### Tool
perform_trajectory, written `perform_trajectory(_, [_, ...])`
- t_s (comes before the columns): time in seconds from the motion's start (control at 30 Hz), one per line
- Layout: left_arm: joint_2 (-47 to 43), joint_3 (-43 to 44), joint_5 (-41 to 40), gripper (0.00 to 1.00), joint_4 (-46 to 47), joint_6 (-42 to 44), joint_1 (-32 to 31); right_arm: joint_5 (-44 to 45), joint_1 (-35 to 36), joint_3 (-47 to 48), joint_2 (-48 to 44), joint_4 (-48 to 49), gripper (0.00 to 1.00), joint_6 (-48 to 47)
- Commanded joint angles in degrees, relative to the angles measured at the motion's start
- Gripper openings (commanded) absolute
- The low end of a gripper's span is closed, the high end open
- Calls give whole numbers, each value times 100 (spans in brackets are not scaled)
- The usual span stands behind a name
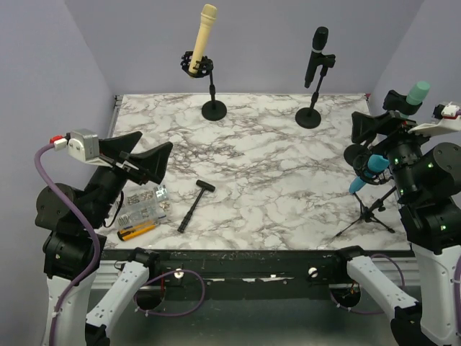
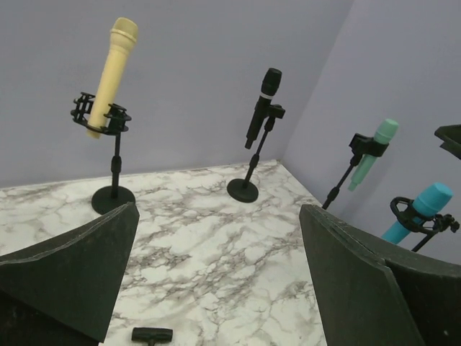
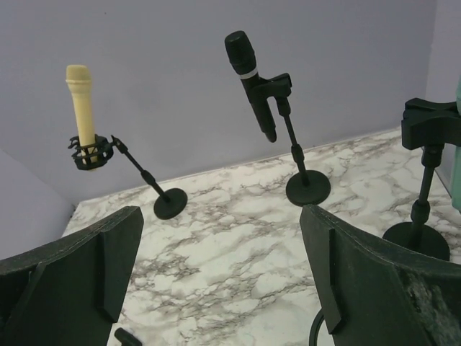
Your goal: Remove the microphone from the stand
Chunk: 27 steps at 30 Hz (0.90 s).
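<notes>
blue microphone seemingly on tripod stand, only overhead and from left wrist; both end effectors wide open, empty

No readable text, brand or number in any view. The clear parts box on the bench shows only blurred specks, nothing legible.

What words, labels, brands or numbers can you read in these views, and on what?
None can be read.
The cream microphone, the black microphone, the green microphone and the blue microphone show no print; any marking on the clear parts box or yellow-handled tool is too small to tell.
</notes>
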Motion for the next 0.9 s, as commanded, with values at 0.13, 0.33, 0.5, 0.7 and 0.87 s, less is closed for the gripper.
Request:
perform_trajectory(0.13, [357, -106, 644, 99, 172, -174, 41, 764, -28, 563, 206, -1097, 100, -67])
perform_trajectory(0.33, [603, -176, 739, 99, 472, -137, 41, 1428, -28, 658, 22, -1714, 100, -84])
perform_trajectory(0.5, [872, -7, 899, 99, 437, 69, 41, 1452, -30, 671, -179, -2041, 100, -59])
perform_trajectory(0.7, [931, -8, 752, 99, 279, 519, 41, 1655, -28, 581, -171, -2374, 100, -17])
perform_trajectory(0.87, [895, -212, 462, 99, 207, 838, 42, 1456, -28, 406, -42, -2576, 100, 82])
